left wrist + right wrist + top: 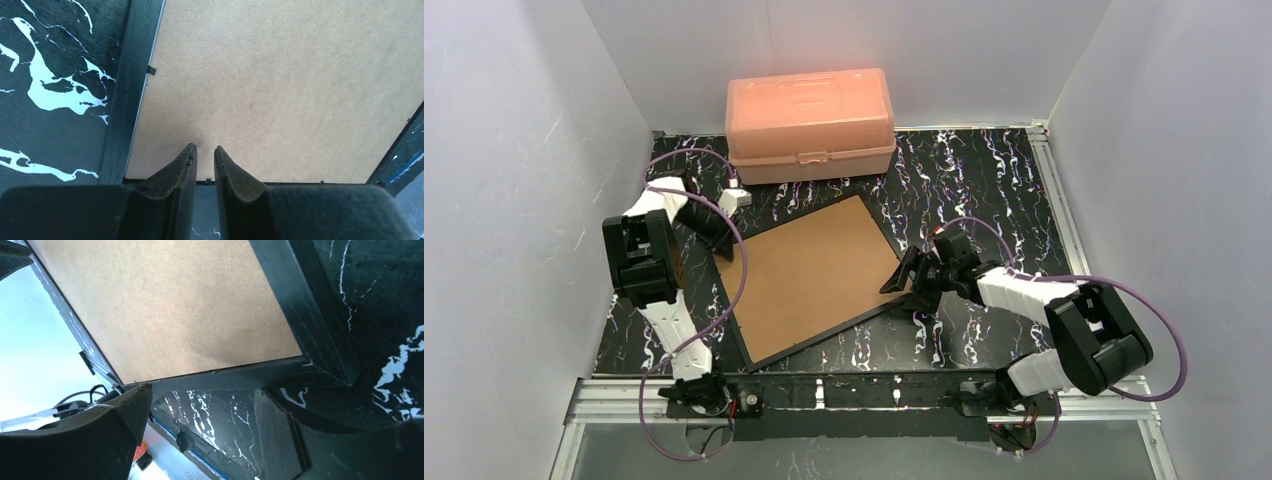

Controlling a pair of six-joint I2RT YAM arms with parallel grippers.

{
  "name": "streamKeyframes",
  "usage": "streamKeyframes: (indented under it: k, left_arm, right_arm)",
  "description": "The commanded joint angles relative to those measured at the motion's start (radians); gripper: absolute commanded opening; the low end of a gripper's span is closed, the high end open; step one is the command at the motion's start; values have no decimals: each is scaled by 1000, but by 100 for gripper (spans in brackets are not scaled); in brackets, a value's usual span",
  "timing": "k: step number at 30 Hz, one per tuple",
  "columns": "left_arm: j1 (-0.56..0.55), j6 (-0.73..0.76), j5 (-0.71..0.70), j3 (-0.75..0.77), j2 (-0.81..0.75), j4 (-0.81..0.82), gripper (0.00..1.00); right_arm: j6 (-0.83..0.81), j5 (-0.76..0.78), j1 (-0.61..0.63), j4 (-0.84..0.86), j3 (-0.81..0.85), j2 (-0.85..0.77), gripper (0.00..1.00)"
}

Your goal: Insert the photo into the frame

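The black frame (824,335) lies flat and turned at an angle in the middle of the table, with a brown backing board (814,270) filling it. The photo is hidden. My left gripper (722,245) is at the frame's left corner. In the left wrist view its fingers (186,165) reach over the frame's rail (132,75) onto the board's edge (280,85), a narrow gap between them and nothing in it. My right gripper (914,280) stands wide open at the frame's right corner (300,305), its fingers (272,425) low beside the rail and holding nothing.
A peach plastic box (809,120) stands shut at the back, just beyond the frame's far corner. White walls close in the black marbled table (984,170) on three sides. A metal rail (874,395) runs along the near edge by the arm bases.
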Motion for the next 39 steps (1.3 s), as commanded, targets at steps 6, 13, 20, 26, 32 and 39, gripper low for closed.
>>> streamKeyframes:
  k: [6, 13, 20, 26, 32, 39]
  left_arm:
    - [-54, -66, 44, 123, -22, -44, 24]
    - [-97, -134, 9, 195, 70, 49, 26]
    - [-106, -141, 3, 197, 98, 93, 30]
    - [-120, -159, -14, 212, 128, 130, 31]
    - [-126, -187, -33, 237, 166, 166, 33]
    - [-133, -176, -13, 254, 196, 135, 23]
  right_arm:
    - [96, 6, 3, 60, -55, -203, 76]
    - [121, -14, 16, 122, -41, -106, 74]
    - [134, -15, 16, 162, -64, -75, 74]
    - [169, -15, 15, 205, -87, -69, 73]
    - [189, -12, 16, 223, -95, -72, 73]
    - [224, 7, 16, 239, -117, -93, 72]
